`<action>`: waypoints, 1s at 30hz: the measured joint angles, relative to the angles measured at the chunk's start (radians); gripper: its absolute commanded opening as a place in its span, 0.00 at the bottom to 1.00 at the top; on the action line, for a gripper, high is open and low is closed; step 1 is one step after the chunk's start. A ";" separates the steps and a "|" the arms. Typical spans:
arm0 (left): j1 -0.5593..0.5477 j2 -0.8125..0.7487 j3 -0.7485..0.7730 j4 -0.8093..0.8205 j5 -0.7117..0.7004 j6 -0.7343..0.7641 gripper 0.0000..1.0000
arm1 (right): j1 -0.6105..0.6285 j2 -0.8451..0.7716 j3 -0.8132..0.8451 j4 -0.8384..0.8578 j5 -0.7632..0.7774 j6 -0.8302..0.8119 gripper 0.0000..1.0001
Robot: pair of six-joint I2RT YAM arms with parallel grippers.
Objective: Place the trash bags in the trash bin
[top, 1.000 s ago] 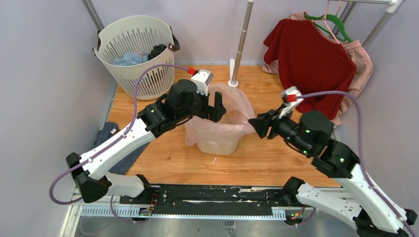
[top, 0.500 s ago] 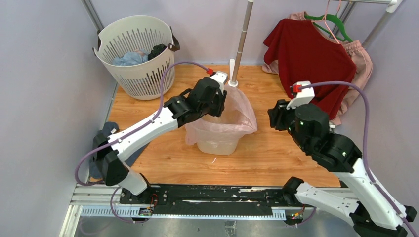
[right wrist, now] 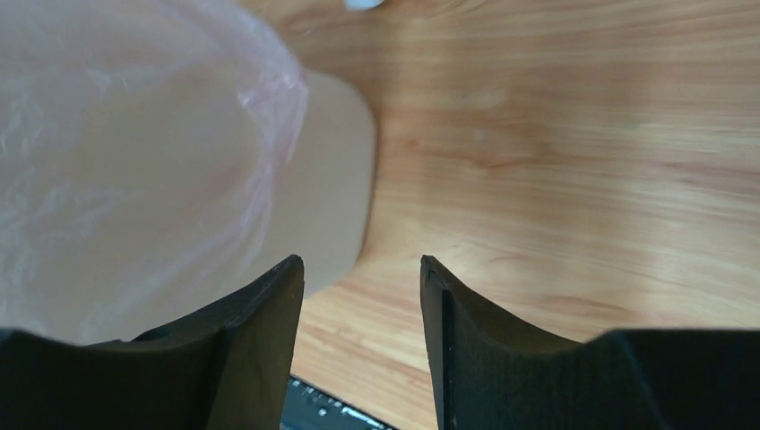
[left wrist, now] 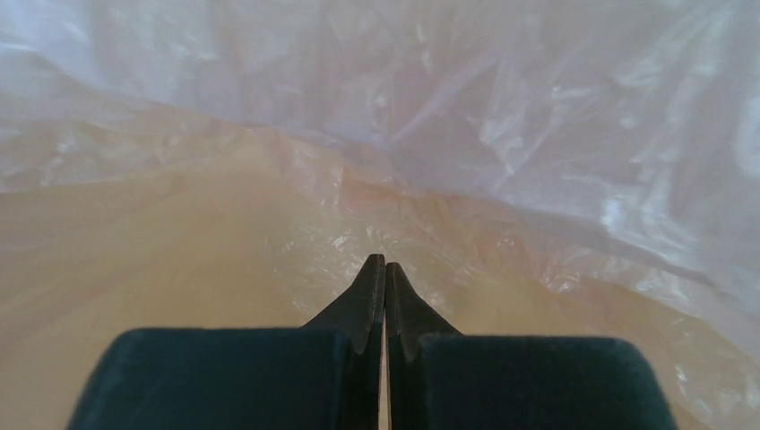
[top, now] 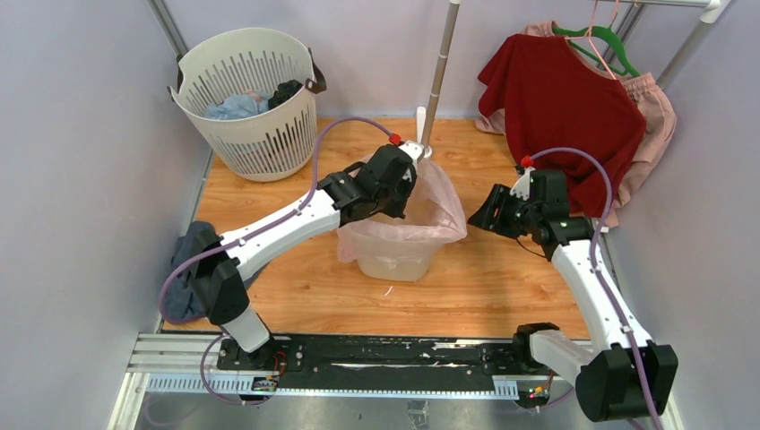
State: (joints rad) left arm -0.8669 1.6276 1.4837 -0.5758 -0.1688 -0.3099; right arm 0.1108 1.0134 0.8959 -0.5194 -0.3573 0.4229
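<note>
Left claw (left wrist: 384, 269) has gone from wide to fingers together, sunk inside the pink trash bag (top: 441, 208); no film visibly pinched. Right claw (right wrist: 358, 269) has come down toward the bag's right edge, fingers apart, empty. The bag lines the beige trash bin (top: 394, 265), likely nearly seated. Wooden worktop (top: 475, 291); slotted laundry basket (top: 246, 134) and red shirt (top: 560, 107) behind.

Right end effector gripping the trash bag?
No: the right end effector is open with nothing between its jaws; the trash bag sits off to one side.
</note>
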 measured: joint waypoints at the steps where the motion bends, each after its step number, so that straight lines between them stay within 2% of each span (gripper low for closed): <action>1: 0.000 0.006 -0.003 0.000 0.005 0.000 0.00 | -0.008 0.010 -0.029 0.029 -0.063 0.008 0.56; 5: 0.000 0.043 -0.021 -0.001 0.018 0.000 0.00 | -0.017 0.035 -0.082 0.154 -0.251 0.040 0.57; 10: 0.000 0.084 -0.071 0.016 0.021 0.001 0.00 | -0.050 0.077 -0.088 0.283 -0.352 0.077 0.57; 21: 0.000 0.106 -0.113 0.052 0.027 0.000 0.00 | -0.088 0.250 -0.142 0.448 -0.496 0.145 0.57; 30: 0.000 0.106 -0.123 0.067 0.028 0.000 0.00 | -0.088 0.290 -0.166 0.630 -0.552 0.237 0.57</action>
State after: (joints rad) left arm -0.8673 1.7340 1.3609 -0.5087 -0.1406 -0.3096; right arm 0.0231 1.3033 0.7300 0.1104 -0.9092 0.6594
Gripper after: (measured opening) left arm 0.009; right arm 0.566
